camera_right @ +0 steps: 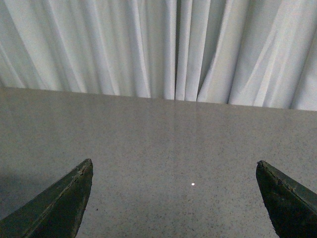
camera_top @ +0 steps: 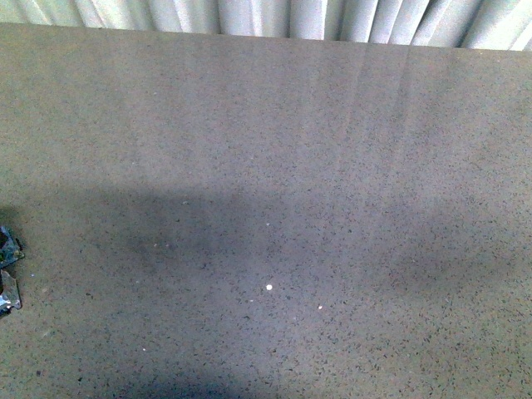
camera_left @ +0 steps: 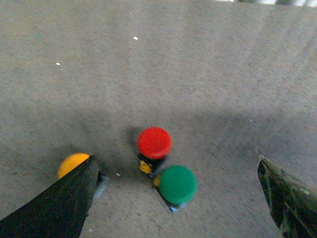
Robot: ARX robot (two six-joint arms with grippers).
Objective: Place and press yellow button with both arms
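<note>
In the left wrist view the yellow button [camera_left: 71,164] stands on the speckled grey table [camera_left: 198,74]. One finger [camera_left: 64,198] of my left gripper [camera_left: 176,158] covers part of its cap and base. The gripper is open and empty, with its jaws wide apart. The yellow button is beside that finger, not between the two fingers. My right gripper [camera_right: 174,162] is open and empty over bare table [camera_right: 158,129]. No button shows in the right wrist view. Small parts of button bases show at the front view's left edge.
A red button [camera_left: 154,142] and a green button [camera_left: 178,184] stand close together between the left fingers. White curtains [camera_right: 158,44] hang behind the table's far edge. Small white specks [camera_top: 268,288] lie on the table.
</note>
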